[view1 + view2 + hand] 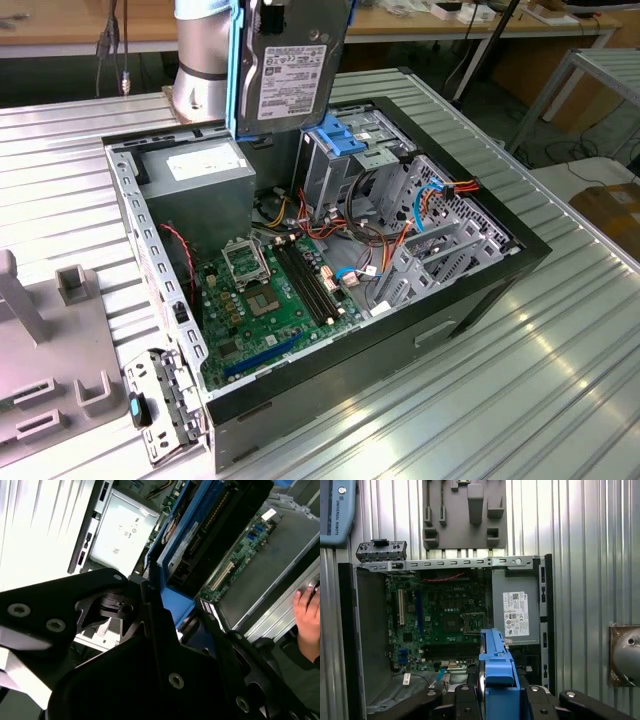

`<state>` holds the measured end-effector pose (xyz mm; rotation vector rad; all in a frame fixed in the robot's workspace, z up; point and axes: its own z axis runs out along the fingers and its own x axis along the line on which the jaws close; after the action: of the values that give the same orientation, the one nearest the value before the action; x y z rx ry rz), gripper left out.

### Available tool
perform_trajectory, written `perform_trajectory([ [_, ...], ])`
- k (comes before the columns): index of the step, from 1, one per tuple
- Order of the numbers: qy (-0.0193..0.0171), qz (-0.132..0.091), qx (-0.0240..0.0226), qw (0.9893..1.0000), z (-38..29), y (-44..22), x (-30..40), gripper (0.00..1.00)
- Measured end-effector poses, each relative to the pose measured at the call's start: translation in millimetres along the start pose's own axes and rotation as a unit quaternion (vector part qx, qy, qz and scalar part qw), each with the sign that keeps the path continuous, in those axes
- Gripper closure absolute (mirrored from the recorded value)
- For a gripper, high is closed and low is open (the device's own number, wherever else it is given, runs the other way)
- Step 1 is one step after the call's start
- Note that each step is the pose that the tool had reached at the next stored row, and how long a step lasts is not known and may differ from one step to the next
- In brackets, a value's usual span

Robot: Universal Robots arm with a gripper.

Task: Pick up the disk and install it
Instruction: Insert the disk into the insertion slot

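Blue-framed, the disk [290,70] sits clamped in your claw [497,692], upright above the open case [497,283]; keep it squared with the silver drive cage [322,175].

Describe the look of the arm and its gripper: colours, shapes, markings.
The arm is a smooth silver-grey cylinder. In the first wrist view, one joint wears a pale blue cap with printed lettering. The gripper is matte black, built of flat angular links joined by silver-headed screws.
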<state>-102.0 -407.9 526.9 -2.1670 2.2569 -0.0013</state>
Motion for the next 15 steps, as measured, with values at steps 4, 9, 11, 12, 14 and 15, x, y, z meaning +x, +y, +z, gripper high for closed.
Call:
perform_trajectory([
  [4,0.0001,0.0,0.0,1.0,1.2,-1.7,16.3,0.63],
  [9,0.0,0.0,0.0,1.0,4.1,-4.9,46.1,0.63],
  [11,-0.0001,0.0,0.0031,1.0,6.5,-7.2,52.6,0.63],
  [12,-0.0002,0.0,0.0062,1.0,7.1,-8.0,53.1,0.63],
  [14,-0.0004,0.0,0.0113,0.9999,7.5,-8.4,53.6,0.63],
  [15,-0.0005,0.0,0.0135,0.9999,7.7,-8.6,54.3,0.63],
])
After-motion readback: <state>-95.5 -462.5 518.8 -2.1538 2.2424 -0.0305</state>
